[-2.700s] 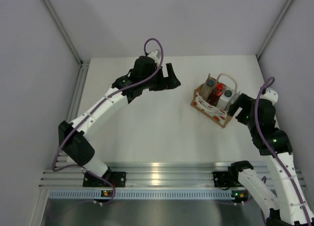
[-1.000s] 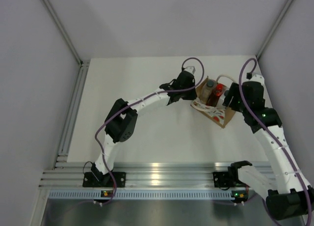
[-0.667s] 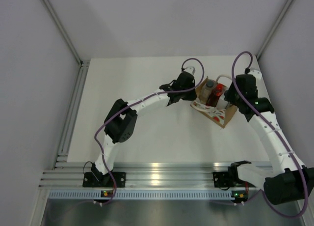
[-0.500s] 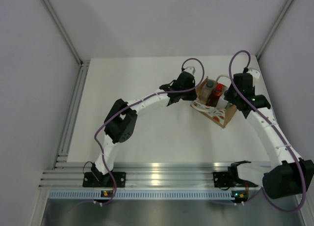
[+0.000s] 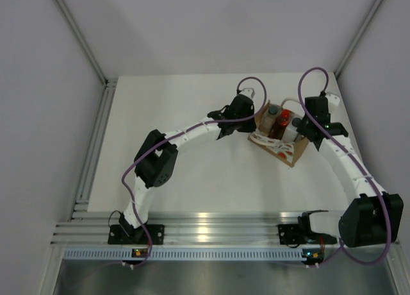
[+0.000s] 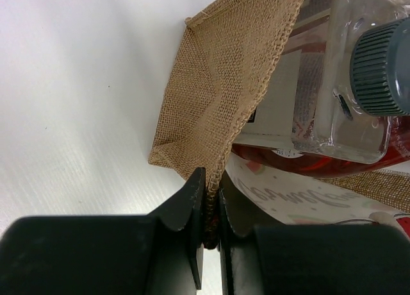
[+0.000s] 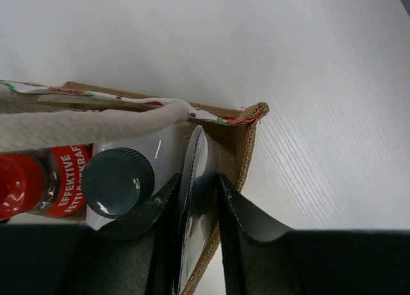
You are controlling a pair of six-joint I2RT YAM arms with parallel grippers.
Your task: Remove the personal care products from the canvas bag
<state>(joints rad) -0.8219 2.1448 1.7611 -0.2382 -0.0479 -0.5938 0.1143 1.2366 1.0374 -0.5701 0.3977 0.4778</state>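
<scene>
The canvas bag (image 5: 274, 143) stands at the back right of the table, its burlap wall (image 6: 224, 83) close up in the left wrist view. My left gripper (image 5: 252, 120) (image 6: 208, 202) is shut on the bag's left rim. In the bag stand a clear bottle with a grey cap (image 5: 273, 109) (image 6: 381, 77), a red bottle (image 5: 286, 115) (image 7: 32, 183) and a white bottle with a dark cap (image 5: 296, 123) (image 7: 118, 183). My right gripper (image 5: 303, 133) (image 7: 197, 186) reaches into the bag's right end, its jaws astride the bag's right wall beside the white bottle.
A white rope handle (image 7: 83, 128) arches behind the bottles. Grey walls close the table (image 5: 192, 173) at the back and sides. An aluminium rail (image 5: 205, 231) runs along the near edge.
My right gripper came over the bag's right end, dipped and set its jaws astride the bag's right wall. The left gripper has kept its hold on the rim.
</scene>
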